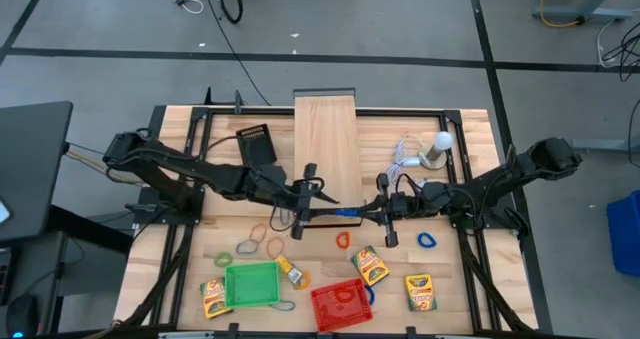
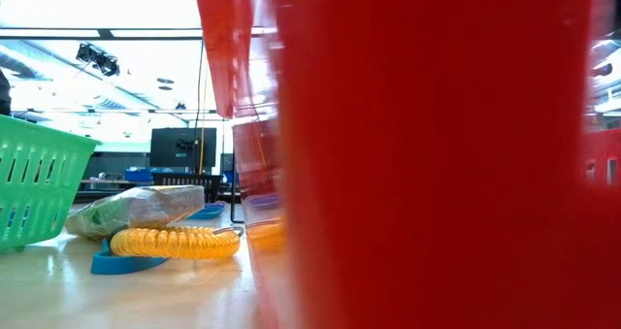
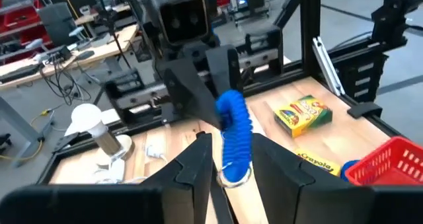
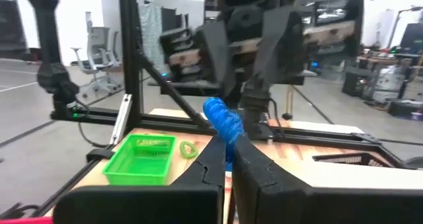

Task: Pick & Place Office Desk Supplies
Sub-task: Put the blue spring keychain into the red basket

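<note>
A: At the bottom centre we see our left gripper (image 3: 231,161), its two dark fingers (image 3: 195,168) standing apart with a blue coiled loop (image 3: 236,135) between them.

B: And right behind that loop we face the right gripper (image 3: 211,115), whose dark fingers reach the loop's upper end.

A: At centre right we have a yellow-and-green crayon box (image 3: 302,115) flat on the wooden table (image 3: 350,135), a second crayon box (image 3: 318,163) just below it, and a red basket (image 3: 390,159) at the lower right corner.

B: At left we see a white round bulb (image 3: 89,121) on its stand.
</note>
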